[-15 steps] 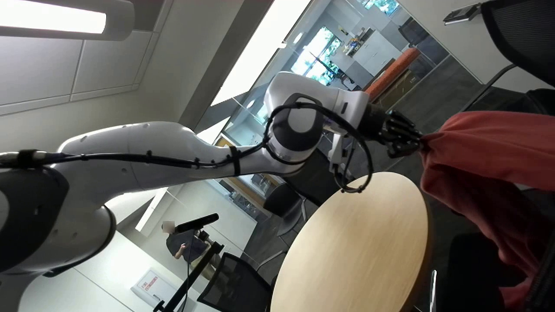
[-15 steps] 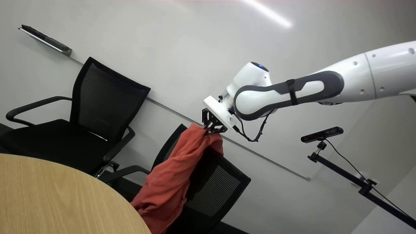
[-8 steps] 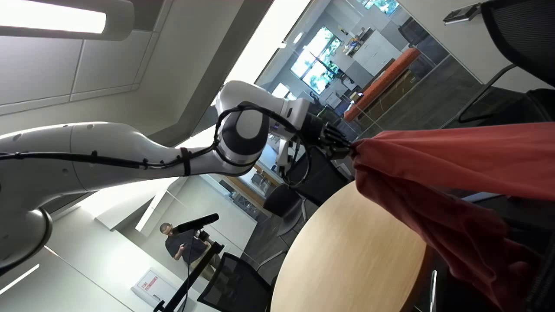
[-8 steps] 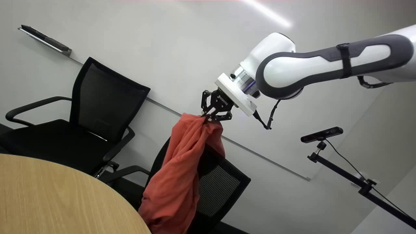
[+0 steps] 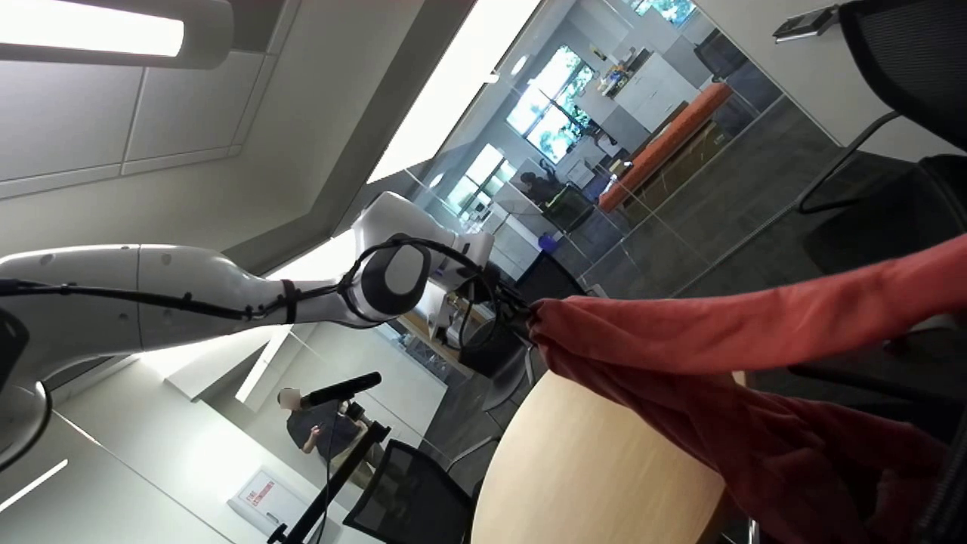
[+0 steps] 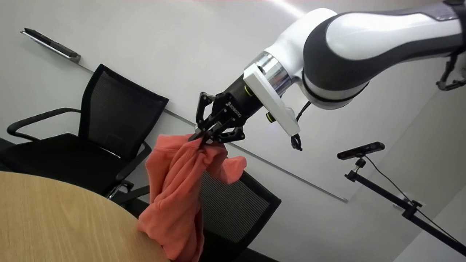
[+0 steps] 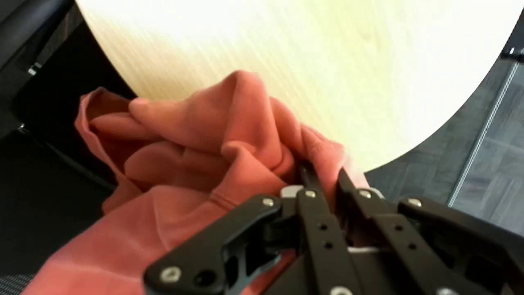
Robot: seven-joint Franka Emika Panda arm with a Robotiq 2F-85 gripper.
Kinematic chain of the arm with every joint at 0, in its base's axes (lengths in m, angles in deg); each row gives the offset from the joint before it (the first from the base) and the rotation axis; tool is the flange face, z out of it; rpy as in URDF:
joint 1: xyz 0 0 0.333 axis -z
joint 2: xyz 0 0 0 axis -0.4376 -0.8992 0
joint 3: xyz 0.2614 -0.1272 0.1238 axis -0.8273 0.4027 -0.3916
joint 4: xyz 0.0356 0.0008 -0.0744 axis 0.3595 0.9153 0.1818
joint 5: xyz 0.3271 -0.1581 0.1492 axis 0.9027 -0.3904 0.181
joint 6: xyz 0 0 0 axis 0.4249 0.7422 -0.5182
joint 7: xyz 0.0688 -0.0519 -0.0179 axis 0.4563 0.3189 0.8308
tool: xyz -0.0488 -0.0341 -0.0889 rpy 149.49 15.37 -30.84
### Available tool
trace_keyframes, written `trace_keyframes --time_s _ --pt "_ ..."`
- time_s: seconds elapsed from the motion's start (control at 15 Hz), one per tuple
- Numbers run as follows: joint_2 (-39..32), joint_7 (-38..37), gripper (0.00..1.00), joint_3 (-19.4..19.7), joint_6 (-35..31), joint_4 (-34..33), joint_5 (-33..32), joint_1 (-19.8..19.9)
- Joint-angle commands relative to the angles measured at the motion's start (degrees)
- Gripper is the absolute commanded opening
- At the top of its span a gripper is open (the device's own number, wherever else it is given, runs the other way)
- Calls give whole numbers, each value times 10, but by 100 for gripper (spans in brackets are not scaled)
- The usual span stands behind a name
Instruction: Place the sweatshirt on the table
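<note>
Swung hand (image 6: 198, 140) and sweatshirt (image 6: 171, 211) together toward 8 or 9 o'clock in both exterior views since half a second ago. Pinching gathered sweatshirt cloth between close-set fingers (image 7: 319, 217), joined to the arm (image 6: 364, 40) at 2 o'clock in an exterior view. Holds the sweatshirt hanging toward 6 or 7 o'clock in an exterior view, with a stub of cloth (image 6: 233, 169) flopped out at 4 o'clock. In an exterior view, stretches into a long fold (image 5: 740, 332) toward 3 o'clock, running out of frame. Overlaps the rim of the table (image 6: 54, 218) in every view; cannot tell whether touching it. Backed by a chair (image 6: 233, 211) at 5 o'clock in an exterior view, with another chair (image 6: 120, 105) at 9 o'clock and, well apart at 3 o'clock, a camera (image 6: 360, 151).
</note>
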Motion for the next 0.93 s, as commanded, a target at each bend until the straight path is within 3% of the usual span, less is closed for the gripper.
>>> trace_keyframes --time_s 0.0,0.47,0.87 --pt "27 77 3 -37 45 13 57 -9" --pt "28 140 3 -59 93 -2 75 -56" --pt "8 217 3 -80 91 -22 103 -66"
